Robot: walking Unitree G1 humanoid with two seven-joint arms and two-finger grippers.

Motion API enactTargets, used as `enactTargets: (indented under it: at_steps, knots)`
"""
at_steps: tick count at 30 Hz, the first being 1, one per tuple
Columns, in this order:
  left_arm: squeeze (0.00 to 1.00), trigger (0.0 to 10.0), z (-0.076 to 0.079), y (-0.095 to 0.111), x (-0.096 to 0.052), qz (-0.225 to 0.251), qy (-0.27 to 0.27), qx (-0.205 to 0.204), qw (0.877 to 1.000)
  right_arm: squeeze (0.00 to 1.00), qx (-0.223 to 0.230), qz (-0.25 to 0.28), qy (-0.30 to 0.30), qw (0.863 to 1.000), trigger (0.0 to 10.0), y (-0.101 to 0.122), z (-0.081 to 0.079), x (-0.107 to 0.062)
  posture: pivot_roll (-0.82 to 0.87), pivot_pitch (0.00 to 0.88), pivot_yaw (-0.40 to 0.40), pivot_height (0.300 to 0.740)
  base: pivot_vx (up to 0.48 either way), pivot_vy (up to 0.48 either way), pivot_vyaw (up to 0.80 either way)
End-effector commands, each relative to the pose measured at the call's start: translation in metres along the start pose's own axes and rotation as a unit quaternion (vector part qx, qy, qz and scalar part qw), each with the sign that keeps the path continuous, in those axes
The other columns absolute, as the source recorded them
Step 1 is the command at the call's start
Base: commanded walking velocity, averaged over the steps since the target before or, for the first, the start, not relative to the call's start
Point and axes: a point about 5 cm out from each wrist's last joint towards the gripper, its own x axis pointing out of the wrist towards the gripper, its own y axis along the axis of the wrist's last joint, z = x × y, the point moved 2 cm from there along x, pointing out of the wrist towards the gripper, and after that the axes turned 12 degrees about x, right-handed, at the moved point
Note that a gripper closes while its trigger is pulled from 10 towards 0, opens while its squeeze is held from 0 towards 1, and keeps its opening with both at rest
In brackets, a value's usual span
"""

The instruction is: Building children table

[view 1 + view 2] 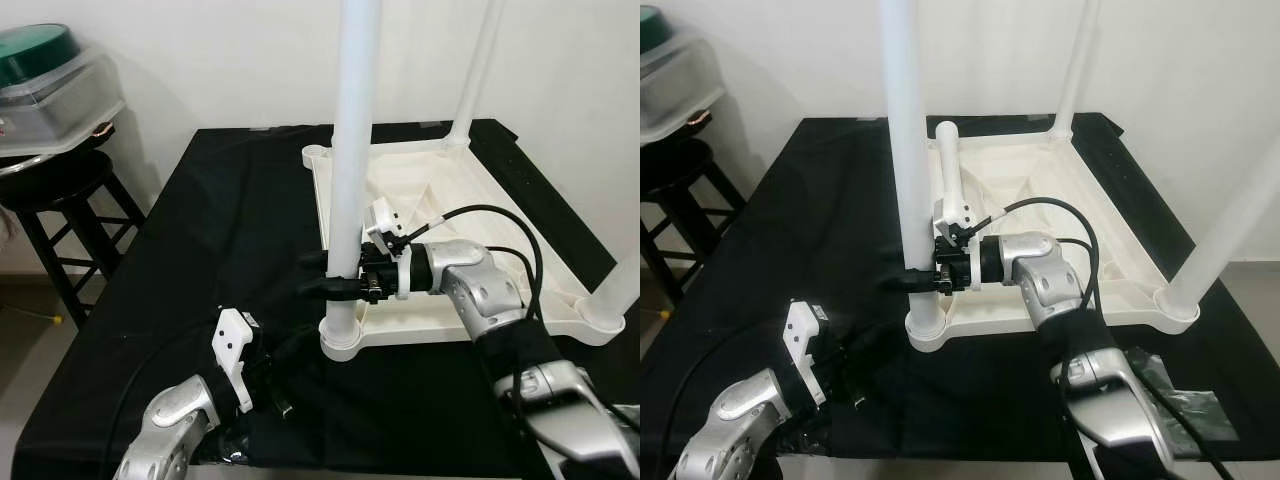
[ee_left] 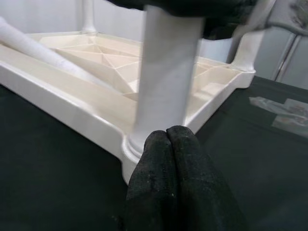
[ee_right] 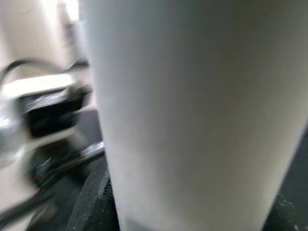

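Upturned tabletop [image 1: 480, 200] on black cloth [image 1: 220, 230], right gripper [image 1: 335, 272] clamping near-corner leg [image 1: 352, 150]; left gripper [image 2: 168, 139] closed, empty.

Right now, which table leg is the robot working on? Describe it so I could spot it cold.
An upturned white tabletop lies on the black cloth. Upright white legs stand in its corner sockets. The one meant is the near-left leg, closest to the robot, which alone has the right gripper clamped around it.

Home room — wooden stool [image 1: 60, 200], plain wall [image 1: 220, 60]
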Motion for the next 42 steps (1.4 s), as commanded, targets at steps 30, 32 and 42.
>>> enactTargets:
  at_steps: [30,32,42]
  knots:
    - [0.0,10.0,-0.003,-0.006,-0.003,-0.009,-0.002,-0.003,1.0,0.0,0.041,0.013,-0.07,0.997,10.0,-0.027,-0.024,0.021,-0.02,0.066,0.037,0.74,0.0,0.0,0.0]
    - [0.0,10.0,-0.003,-0.005,-0.002,-0.009,-0.001,-0.001,1.0,0.0,0.012,-0.025,0.0,1.0,10.0,-0.019,-0.015,0.018,0.01,0.068,0.03,0.74,0.0,0.0,0.0]
    - [0.0,10.0,0.001,-0.004,-0.002,-0.008,0.0,0.0,1.0,0.0,0.014,-0.049,0.064,0.997,2.2,0.008,0.006,0.017,0.02,0.082,0.033,0.74,0.0,0.0,0.0]
